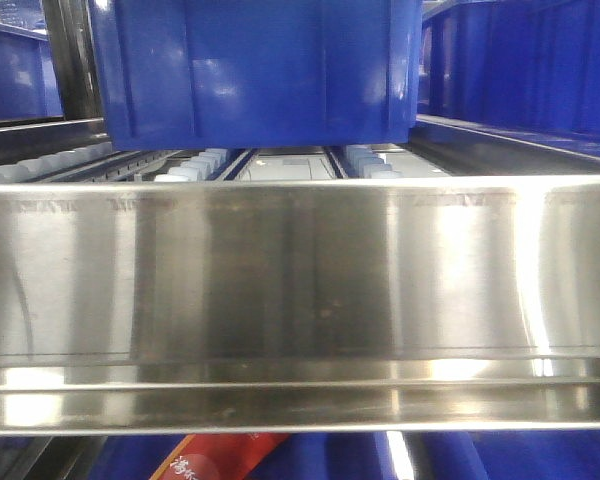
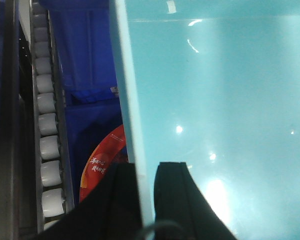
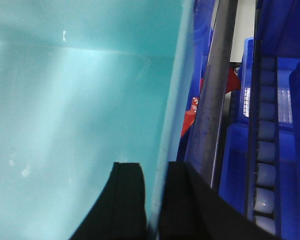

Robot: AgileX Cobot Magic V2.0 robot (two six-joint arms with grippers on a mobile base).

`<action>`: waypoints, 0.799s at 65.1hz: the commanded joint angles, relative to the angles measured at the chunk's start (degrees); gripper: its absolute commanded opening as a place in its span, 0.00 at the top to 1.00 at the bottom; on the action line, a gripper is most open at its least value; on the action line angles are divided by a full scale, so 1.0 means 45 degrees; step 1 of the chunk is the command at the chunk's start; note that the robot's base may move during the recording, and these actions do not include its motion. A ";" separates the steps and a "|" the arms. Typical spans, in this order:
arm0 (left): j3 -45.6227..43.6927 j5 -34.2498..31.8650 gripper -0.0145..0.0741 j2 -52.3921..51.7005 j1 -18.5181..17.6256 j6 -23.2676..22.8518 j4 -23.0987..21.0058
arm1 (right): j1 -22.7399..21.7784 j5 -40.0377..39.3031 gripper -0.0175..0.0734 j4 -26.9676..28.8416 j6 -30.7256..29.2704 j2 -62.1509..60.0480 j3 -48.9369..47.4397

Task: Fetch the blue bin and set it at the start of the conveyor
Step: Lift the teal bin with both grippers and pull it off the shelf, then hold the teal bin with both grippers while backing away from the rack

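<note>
while both pincers hold the blue bin [image 2: 215, 100] by its opposite side walls, my worry is how little they have hold of. the left gripper [image 2: 146, 200] is closed almost fully, with one of its black fingers [image 2: 177, 200] inside the pale wall and one outside, and only the rim between them. the right gripper [image 3: 155, 200] pinches the other wall the same way. that wall is smooth and glossy, so if one arm leads the other, the tub could twist or slide out of a pinch. it is in among the shelving, with a roller track [image 2: 47, 150] and royal-blue bins [image 2: 85, 65] near one side and a grey steel post [image 3: 215, 100] just beside the other. a crooked pull could catch a corner on that post or on the steel rail [image 1: 300, 270] across the front. the conveyor start shows in no view, so i cannot judge the path to it.
</note>
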 commanded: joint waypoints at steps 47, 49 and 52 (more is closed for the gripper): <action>-0.0104 -0.0104 0.96 -0.0119 0.0050 0.0151 0.0870 | -0.0123 -0.1095 0.97 -0.1002 -0.0323 -0.0280 -0.0100; -0.0104 -0.0104 0.96 -0.0119 0.0050 0.0151 0.0870 | -0.0123 -0.1095 0.97 -0.1002 -0.0323 -0.0280 -0.0100; -0.0104 -0.0104 0.96 -0.0119 0.0050 0.0151 0.0870 | -0.0123 -0.1095 0.97 -0.1002 -0.0323 -0.0280 -0.0100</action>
